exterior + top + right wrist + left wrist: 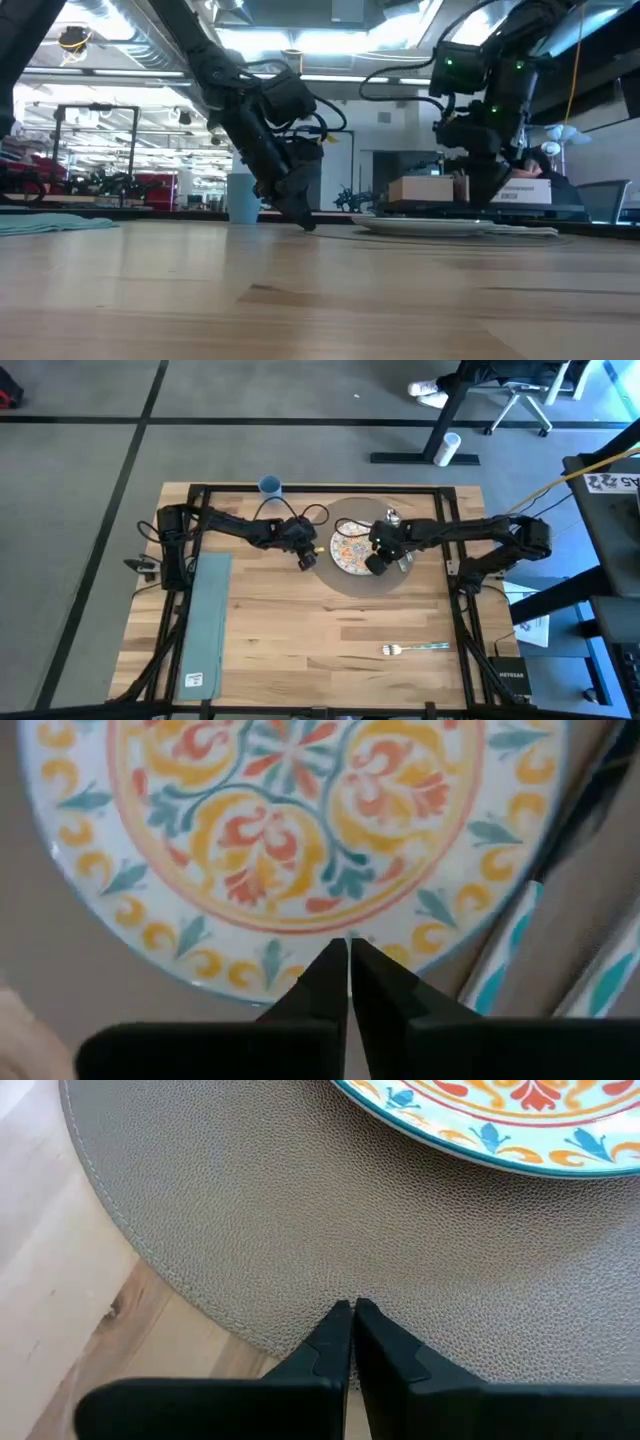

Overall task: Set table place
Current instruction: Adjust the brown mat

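The round grey-brown placemat (372,582) lies flat on the light-wood table (300,650), right of centre toward the far edge. A colourful patterned plate (350,548) rests on it. My left gripper (306,561) is shut, low at the placemat's left edge (200,1295). My right gripper (378,564) is shut, its tips over the plate's patterned rim (270,965) on the plate's near right side. In the low view the left gripper (306,224) reaches table level and the right gripper (482,205) comes down over the plate (420,226). My left gripper sets its shut fingertips (340,1320) on the placemat just inside its left edge, slanting down from the table's left. The placemat stays flat on the table. None of the edge is between the fingers. My right gripper points down at the plate's rim band (390,952); whether the tips touch it, I cannot tell.
A long teal napkin (205,615) lies along the table's left side. A fork (414,649) lies near the front right. A blue cup (270,485) stands at the far edge. Teal-handled cutlery (505,955) lies on the placemat right of the plate, with a spoon's shiny bowl at the far end.
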